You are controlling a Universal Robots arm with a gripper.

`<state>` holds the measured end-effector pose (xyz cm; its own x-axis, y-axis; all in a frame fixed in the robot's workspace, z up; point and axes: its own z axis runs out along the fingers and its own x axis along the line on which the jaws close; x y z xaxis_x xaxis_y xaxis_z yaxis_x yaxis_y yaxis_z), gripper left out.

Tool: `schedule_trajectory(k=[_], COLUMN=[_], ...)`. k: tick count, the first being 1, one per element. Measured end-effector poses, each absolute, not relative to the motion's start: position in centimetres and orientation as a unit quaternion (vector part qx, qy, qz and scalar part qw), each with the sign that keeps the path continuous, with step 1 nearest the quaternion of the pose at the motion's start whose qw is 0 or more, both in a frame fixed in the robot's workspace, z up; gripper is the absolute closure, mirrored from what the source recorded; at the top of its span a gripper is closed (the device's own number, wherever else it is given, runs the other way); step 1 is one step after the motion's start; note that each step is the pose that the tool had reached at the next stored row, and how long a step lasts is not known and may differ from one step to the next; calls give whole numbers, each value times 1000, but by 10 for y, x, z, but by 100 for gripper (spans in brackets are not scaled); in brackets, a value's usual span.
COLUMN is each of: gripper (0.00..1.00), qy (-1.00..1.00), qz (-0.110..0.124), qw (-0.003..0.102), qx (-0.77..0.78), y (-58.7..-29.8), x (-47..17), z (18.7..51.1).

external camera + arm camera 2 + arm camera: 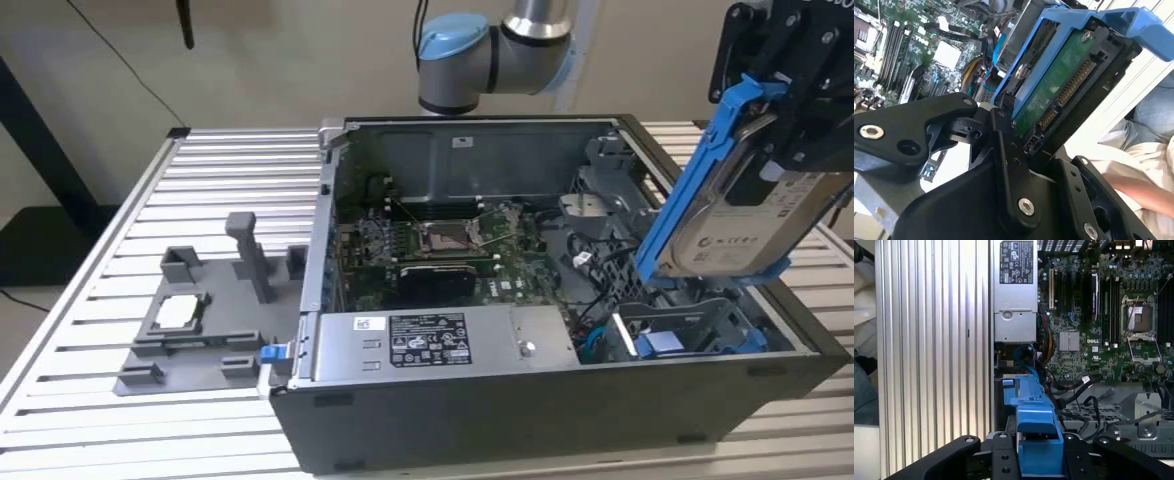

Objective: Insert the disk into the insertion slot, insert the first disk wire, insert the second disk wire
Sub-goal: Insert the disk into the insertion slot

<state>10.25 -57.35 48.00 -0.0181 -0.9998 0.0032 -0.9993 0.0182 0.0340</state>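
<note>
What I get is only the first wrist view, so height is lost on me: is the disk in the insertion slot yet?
Observer: No. In the exterior view the disk hangs tilted in the gripper, its lower end near the insertion slot, not inside it.
Operator: Which face shows?
Observer: The face with the white label is turned toward the exterior camera.
Operator: And the underside?
Observer: In the second wrist view the green circuit board and its connectors face that camera, near the gripped end.
</note>
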Motion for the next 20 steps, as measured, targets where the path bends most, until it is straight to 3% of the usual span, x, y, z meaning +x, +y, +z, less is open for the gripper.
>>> schedule_trajectory(k=[20], gripper=[67], qy=[-713], qz=[-11], qw=[13], qx=[701], y=[-573], x=[103], z=[465])
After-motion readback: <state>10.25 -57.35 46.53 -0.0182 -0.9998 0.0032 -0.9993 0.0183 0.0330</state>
